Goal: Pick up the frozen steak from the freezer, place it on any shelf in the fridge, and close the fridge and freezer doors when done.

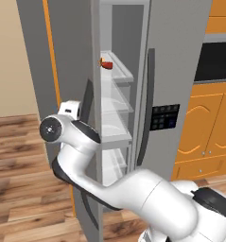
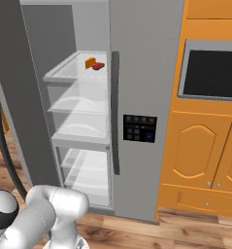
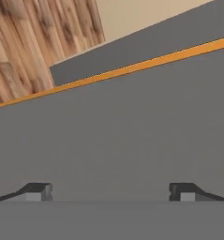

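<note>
Red frozen steak (image 2: pixel 98 65) sits on clear shelf (image 2: pixel 69 73); no legible writing.

Open empty hand (image 3: pixel 111 192) close to grey door panel (image 3: pixel 132 136), orange edge (image 3: pixel 132 69), wood floor (image 3: pixel 33 42) beyond

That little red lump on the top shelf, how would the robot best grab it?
The frozen steak is a small rounded lump, so pinch across its middle, probably coming straight in from the open front. An orange wedge sits right against one side, so the open gripper should avoid closing on that.
</note>
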Robot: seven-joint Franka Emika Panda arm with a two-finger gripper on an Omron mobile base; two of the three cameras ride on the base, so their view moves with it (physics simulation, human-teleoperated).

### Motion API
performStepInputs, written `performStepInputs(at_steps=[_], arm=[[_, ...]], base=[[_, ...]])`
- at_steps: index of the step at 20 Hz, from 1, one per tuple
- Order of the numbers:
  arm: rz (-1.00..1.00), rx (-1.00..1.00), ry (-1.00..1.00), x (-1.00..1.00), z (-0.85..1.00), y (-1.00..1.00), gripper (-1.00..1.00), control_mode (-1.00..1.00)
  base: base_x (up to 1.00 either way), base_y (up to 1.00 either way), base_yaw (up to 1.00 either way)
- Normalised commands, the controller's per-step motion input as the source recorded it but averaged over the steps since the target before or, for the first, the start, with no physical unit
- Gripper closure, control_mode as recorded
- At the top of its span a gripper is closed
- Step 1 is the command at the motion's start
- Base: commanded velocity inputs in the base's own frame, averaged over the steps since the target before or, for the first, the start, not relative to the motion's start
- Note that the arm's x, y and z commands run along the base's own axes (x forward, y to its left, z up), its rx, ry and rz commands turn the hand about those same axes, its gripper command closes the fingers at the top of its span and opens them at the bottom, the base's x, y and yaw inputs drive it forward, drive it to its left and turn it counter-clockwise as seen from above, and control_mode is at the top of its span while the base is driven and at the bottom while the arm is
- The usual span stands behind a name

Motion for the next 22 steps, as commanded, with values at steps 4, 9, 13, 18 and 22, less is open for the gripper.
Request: performStepInputs(at_steps=[4, 9, 13, 18, 22], arm=[[-0.11, 0.00, 0.00, 0.09, 0.00, -0.55, -1.00, -1.00], [-0.10, 0.00, 0.00, 0.09, 0.00, -0.59, -1.00, -1.00], [-0.11, 0.00, 0.00, 0.09, 0.00, -0.60, -1.00, -1.00], [-0.10, 0.00, 0.00, 0.24, 0.00, -0.59, -1.00, -1.00], [-0.09, 0.00, 0.00, 0.36, 0.00, -0.52, -1.00, -1.00]], base=[[0.00, 0.00, 0.00], [0.00, 0.00, 0.00], [0.00, 0.00, 0.00], [0.00, 0.00, 0.00], [0.00, 0.00, 0.00]])
